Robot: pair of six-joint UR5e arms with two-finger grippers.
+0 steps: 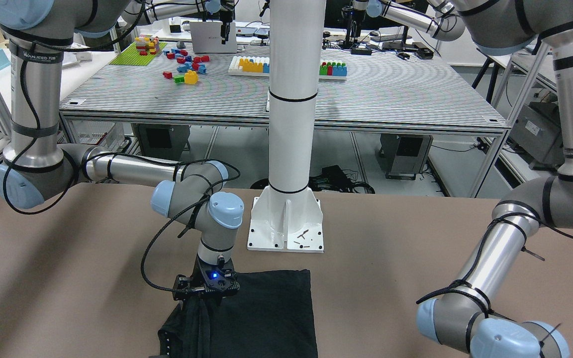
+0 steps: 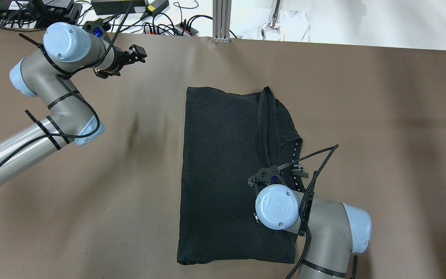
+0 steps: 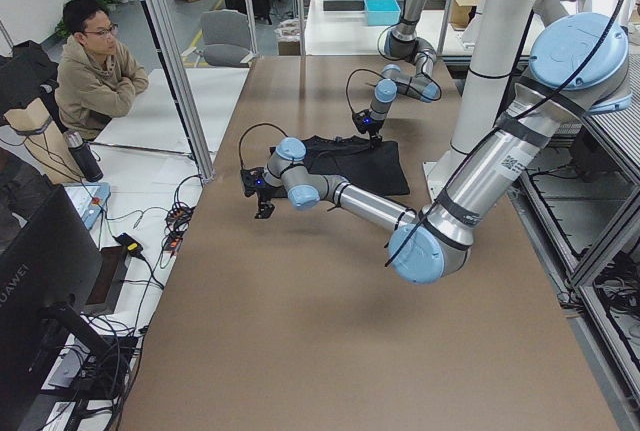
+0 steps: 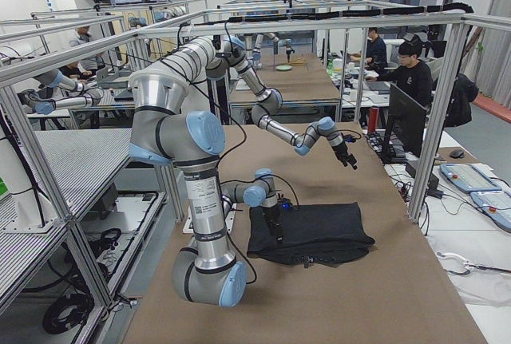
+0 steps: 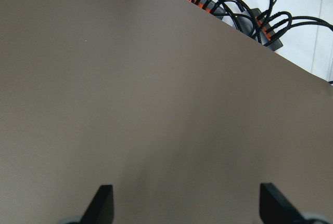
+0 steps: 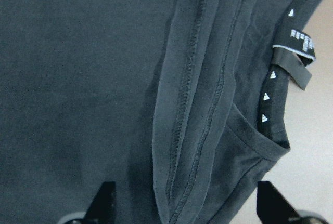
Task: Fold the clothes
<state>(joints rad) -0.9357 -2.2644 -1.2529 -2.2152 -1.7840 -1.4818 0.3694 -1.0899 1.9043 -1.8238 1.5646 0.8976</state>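
Note:
The clothes (image 2: pixel 223 166) are one black garment lying flat on the brown table (image 2: pixel 381 116), folded to a tall rectangle, with a hemmed strip (image 6: pixel 192 89) doubled over its right part. Its neck tape (image 6: pixel 268 96) carries small white marks. My right gripper (image 2: pixel 285 168) hangs just above that strip, open, its fingertips (image 6: pixel 106 200) wide apart either side of the hem. Over bare table at the far left corner, my left gripper (image 2: pixel 139 54) is open and holds nothing, its fingertips (image 5: pixel 104 203) showing far apart in the left wrist view.
The white column base (image 1: pixel 286 223) stands on the table just behind the garment. Cables and power strips (image 2: pixel 161 27) lie beyond the table's far edge. A person (image 3: pixel 95 61) sits off the far side. Bare brown table surrounds the garment.

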